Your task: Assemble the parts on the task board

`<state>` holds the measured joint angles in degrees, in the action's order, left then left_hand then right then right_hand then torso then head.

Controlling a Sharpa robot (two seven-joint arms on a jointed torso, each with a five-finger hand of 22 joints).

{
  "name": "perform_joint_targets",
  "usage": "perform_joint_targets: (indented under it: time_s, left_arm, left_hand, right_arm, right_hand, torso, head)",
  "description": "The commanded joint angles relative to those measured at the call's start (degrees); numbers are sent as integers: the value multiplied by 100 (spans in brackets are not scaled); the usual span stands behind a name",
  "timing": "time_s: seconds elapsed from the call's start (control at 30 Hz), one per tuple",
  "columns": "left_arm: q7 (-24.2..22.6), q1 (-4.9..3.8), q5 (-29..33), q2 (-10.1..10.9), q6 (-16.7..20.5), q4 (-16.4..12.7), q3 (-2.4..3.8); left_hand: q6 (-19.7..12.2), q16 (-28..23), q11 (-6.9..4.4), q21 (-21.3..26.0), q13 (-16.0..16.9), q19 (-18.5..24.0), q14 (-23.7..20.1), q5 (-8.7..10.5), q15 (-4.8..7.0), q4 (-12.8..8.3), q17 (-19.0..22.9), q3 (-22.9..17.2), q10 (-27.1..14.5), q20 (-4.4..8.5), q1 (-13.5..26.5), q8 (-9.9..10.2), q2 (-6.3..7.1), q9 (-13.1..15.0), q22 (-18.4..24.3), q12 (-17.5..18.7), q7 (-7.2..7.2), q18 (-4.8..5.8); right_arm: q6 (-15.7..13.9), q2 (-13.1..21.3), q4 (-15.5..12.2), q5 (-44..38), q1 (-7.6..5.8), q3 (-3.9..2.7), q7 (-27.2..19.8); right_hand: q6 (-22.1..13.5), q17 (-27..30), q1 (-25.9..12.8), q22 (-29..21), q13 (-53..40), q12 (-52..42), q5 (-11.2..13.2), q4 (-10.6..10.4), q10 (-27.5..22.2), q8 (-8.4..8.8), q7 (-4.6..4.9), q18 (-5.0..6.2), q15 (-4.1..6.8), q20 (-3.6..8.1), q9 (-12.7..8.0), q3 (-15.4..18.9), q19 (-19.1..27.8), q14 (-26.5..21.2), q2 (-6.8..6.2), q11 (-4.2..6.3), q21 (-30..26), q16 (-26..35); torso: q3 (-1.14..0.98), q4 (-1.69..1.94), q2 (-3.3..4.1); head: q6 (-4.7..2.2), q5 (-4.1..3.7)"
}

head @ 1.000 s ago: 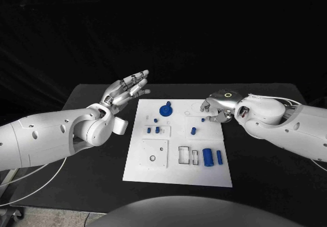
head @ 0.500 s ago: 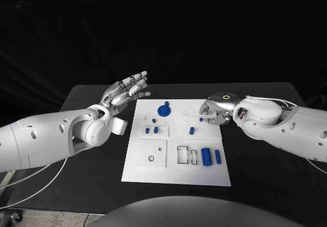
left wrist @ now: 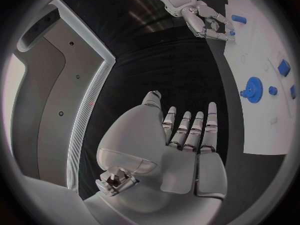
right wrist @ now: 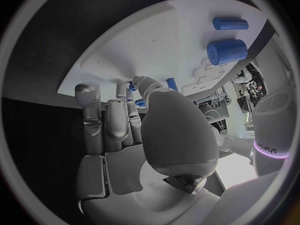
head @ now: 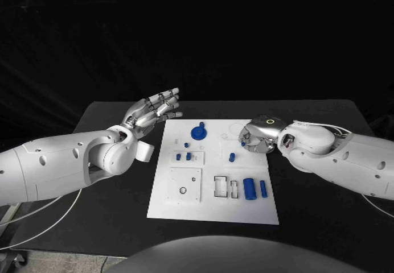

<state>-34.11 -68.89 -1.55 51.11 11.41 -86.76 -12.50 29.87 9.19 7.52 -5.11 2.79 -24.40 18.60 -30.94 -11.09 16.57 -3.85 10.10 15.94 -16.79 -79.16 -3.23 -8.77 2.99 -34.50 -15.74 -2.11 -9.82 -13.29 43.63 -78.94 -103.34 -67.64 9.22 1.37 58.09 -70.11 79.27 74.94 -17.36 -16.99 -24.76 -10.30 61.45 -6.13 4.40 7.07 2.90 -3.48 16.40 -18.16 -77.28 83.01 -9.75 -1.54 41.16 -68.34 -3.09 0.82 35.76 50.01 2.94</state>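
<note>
The head camera looks steeply down on the task board (head: 213, 170) from well above. Each wrist camera sits close behind its own hand — both also catch that white board.

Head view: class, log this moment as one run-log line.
left hand: open, raised beside task board | right hand: fingers curled over board's right edge, hold unclear | blue gear: on board
</note>
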Motion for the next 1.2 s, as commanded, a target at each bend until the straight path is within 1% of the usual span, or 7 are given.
perform_joint_targets:
  time_s: [0.03, 0.3, 0.47, 0.67, 0.87, 1.0, 1.2]
  left_arm:
    - [85, 1, -304, -26, -165, 19, 1]
    - [157, 28, -583, -91, -249, 78, -6]
    - [177, 38, -678, -96, -270, 119, -8]
    - [204, 41, -731, -88, -282, 158, -8]
    - [233, 42, -742, -98, -319, 172, -8]
    - [243, 42, -744, -102, -327, 179, -8]
    - [255, 42, -746, -102, -316, 195, -8]
  left_hand:
    - [60, 37, 40, -21, 7, -47, 35, -26, -21, -2, 7, 22, -12, 3, -71, -23, -9, 10, 15, -25, -52, 104]
    - [174, 76, 39, -23, 7, -69, 72, -32, -31, 0, 7, 26, -9, 5, -108, -48, -15, 23, 39, -39, -109, 123]
    - [208, 93, 43, -24, 8, -76, 93, -35, -38, -2, 5, 25, -3, 6, -123, -57, -18, 27, 46, -48, -128, 128]
    - [229, 114, 49, -25, 11, -84, 118, -44, -46, -6, 4, 23, 13, 7, -147, -62, -17, 28, 56, -67, -144, 134]
    - [288, 155, 57, -27, 17, -103, 159, -83, -62, -21, 3, 13, 44, 8, -218, -75, -14, 34, 78, -103, -188, 146]
    - [315, 168, 56, -28, 19, -109, 173, -94, -66, -24, 2, 8, 53, 9, -240, -81, -16, 37, 85, -113, -203, 149]
    - [353, 195, 49, -31, 22, -124, 200, -112, -72, -23, 2, -5, 73, 10, -281, -90, -32, 40, 99, -136, -230, 154]
  right_arm:
    - [-83, -22, 27, 121, 32, 8, -45]
    - [-25, -55, 75, 262, 46, 8, -39]
    - [-41, -60, 87, 364, 50, 8, -31]
    - [60, -88, 103, 416, 51, 8, -18]
    - [99, -124, 114, 450, 51, 8, -22]
    - [81, -135, 113, 456, 51, 8, -42]
    - [-61, -137, 112, 483, 51, 7, -107]
  right_hand:
    - [67, 2, 51, 524, -30, -49, -16, 50, 73, -23, 5, 42, 32, 24, 19, 3, -38, 20, 32, -3, 18, -34]
    - [198, 32, 128, 516, -84, -115, -94, 155, 57, -112, 9, 45, 43, 42, 109, 18, -24, 0, 97, 2, -24, -4]
    - [332, 211, 166, 461, -123, -156, -239, 248, 19, -236, 9, 80, 40, 43, 249, 60, 74, -101, 143, -5, -300, 204]
    - [333, 226, 147, 457, -129, -156, -249, 258, -12, -254, 18, 82, 34, 42, 288, 86, 85, -110, 143, -15, -322, 222]
    - [346, 240, 145, 453, -134, -155, -237, 276, -39, -281, 25, 84, 29, 39, 332, 100, 94, -117, 159, -21, -342, 238]
    - [451, 259, 182, 454, -152, -180, -269, 342, -36, -387, 18, 86, 34, 39, 449, 121, 93, -117, 197, -15, -342, 256]
    - [561, 283, 198, 465, -181, -238, -308, 442, 25, -610, 0, 80, 47, 48, 737, 198, 68, -104, 268, -3, -295, 274]
  torso:
    - [-3, -3, -1]
    - [1, -1, 1]
    - [0, -1, 1]
    - [3, 7, 2]
    - [0, 2, -4]
    - [0, -1, -4]
    - [-2, -3, -2]
  head:
    - [-1, 18]
    - [-1, -23]
    - [-1, -54]
    - [-1, -45]
    - [-1, -25]
    - [-1, -16]
    - [-1, -9]
